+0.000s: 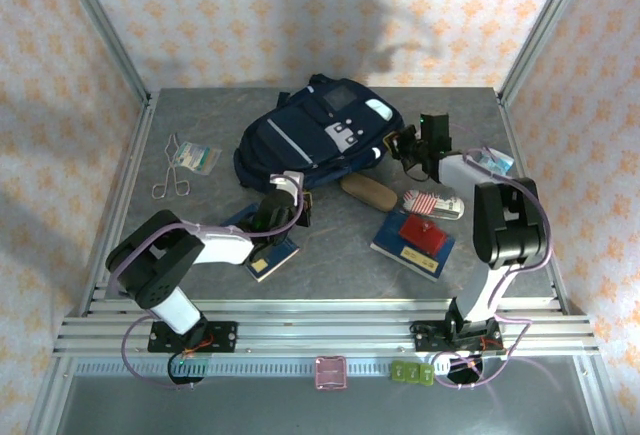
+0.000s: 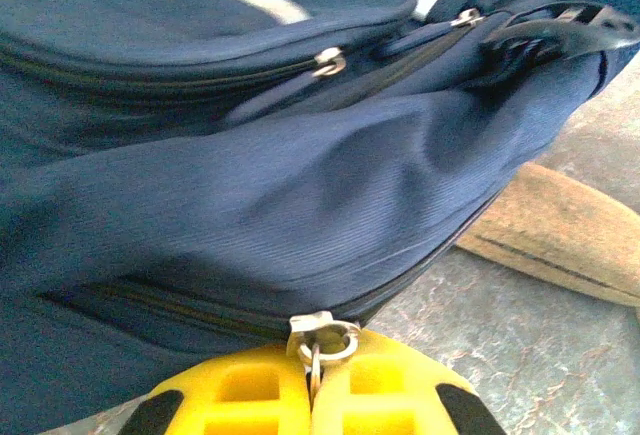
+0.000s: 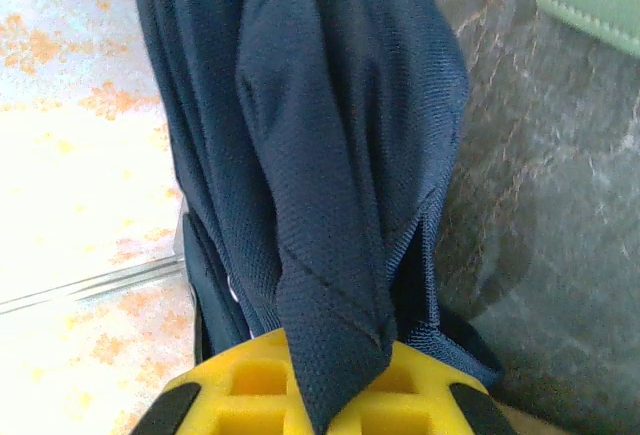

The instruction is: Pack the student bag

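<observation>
Zipper pull (image 2: 322, 340) of the student bag (image 2: 250, 185) is clenched in my left pincer (image 2: 312, 395), right at its tips, I judge in order to run the compartment open. Right pincer (image 3: 335, 395) clamps a fabric strap (image 3: 320, 255) rising ahead of it, probably to anchor the bag. Zip looks closed; contents hidden.

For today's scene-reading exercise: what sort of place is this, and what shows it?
Probably a robot test cell: an aluminium frame edges the grey table, patterned panels stand as walls, and the left arm and right arm are bolted at its near edge, reaching a navy backpack.
</observation>
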Robot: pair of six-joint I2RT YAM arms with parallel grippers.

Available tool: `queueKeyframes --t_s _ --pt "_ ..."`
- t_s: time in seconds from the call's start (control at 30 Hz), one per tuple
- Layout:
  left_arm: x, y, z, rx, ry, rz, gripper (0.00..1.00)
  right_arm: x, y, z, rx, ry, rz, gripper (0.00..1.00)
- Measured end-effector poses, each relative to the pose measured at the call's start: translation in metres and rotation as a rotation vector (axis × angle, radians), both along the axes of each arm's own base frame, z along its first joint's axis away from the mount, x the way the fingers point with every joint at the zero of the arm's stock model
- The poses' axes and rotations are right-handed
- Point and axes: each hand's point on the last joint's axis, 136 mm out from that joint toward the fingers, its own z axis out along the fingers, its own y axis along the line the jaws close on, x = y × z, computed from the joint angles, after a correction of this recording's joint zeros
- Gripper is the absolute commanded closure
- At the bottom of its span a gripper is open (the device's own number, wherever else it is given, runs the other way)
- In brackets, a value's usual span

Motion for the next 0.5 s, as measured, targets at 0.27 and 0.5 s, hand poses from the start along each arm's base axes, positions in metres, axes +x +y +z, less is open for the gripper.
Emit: queueKeyframes --t_s 0.27,0.5 --pt "-0.006 0.011 -0.008 0.051 0.075 0.003 1.00 0.043 -0.024 -0.022 -0.021 0.033 -0.031 0.62" --pt "0.004 -0.005 0.001 0.071 0.103 -0.028 1.00 0.040 -0.049 -0.002 -0.118 -0.006 -0.067 0.41"
